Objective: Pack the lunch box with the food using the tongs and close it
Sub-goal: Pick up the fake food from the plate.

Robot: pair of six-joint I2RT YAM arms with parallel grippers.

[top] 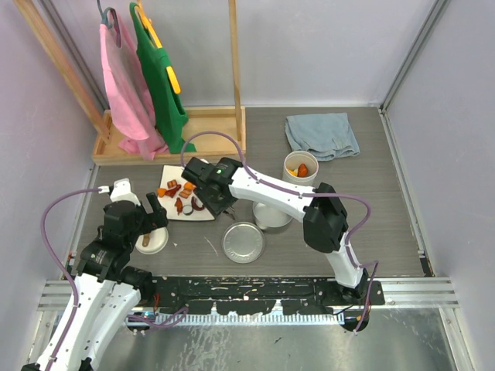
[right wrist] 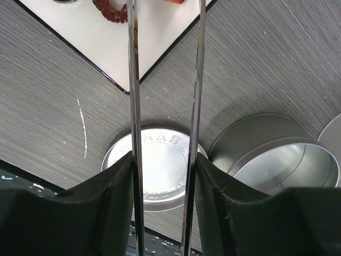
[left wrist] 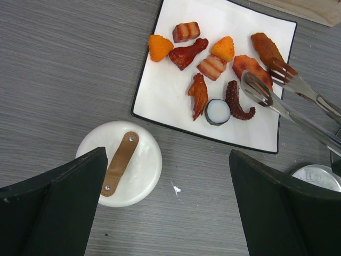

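Observation:
Several small food pieces (left wrist: 186,53) lie on a white square plate (left wrist: 160,101). My right gripper (top: 210,195) is shut on the tongs (left wrist: 287,101), whose two thin arms (right wrist: 133,80) run between its fingers. The spread tong tips hover over the plate's right side, beside a dark red curled piece (left wrist: 234,101). The white tub (top: 300,166) holds orange food. The steel tin (right wrist: 272,152) and its flat steel lid (right wrist: 160,170) lie below the right gripper (right wrist: 164,160). My left gripper (left wrist: 170,213) stands open near the white lid with a brown handle (left wrist: 120,169).
A blue cloth (top: 321,135) lies at the back right. A wooden rack (top: 170,135) with a pink apron (top: 124,85) and a green apron (top: 158,77) stands at the back left. Pale purple walls close in both sides.

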